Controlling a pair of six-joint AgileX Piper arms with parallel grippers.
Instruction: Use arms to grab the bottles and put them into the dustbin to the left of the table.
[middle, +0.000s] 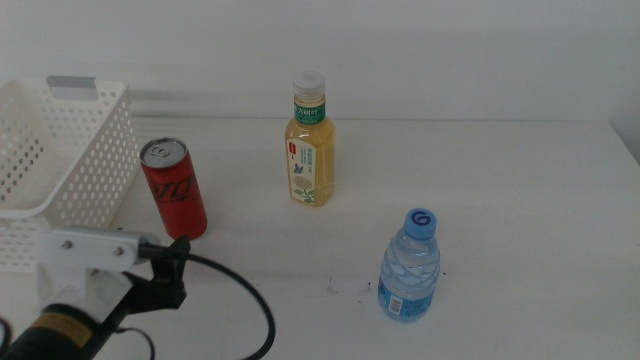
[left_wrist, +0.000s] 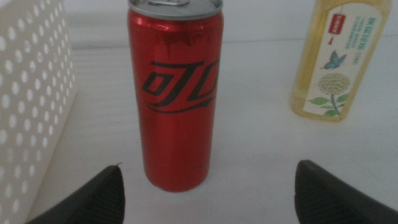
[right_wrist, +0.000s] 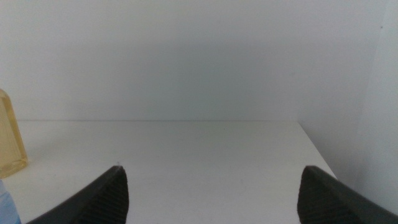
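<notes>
From where the middle camera looks, the white perforated plastic dustbin (middle: 65, 150) runs off the left edge, and the black-and-grey left arm (middle: 95, 295) is cut by the bottom edge, its hand sticking out past the white bracket. In the left wrist view the yellow tea bottle with the green label (left_wrist: 345, 59) loses its cap and neck past the edge, and the slim red soda can (left_wrist: 176, 93) shows almost whole. The right wrist view catches just a yellow sliver of that bottle (right_wrist: 9, 137) and, blurred, a pale blue corner of something I cannot make out.

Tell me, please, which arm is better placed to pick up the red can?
Left. Its gripper faces the red can with jaws open either side, beside the dustbin. The right gripper sees bare table but no can.
</notes>
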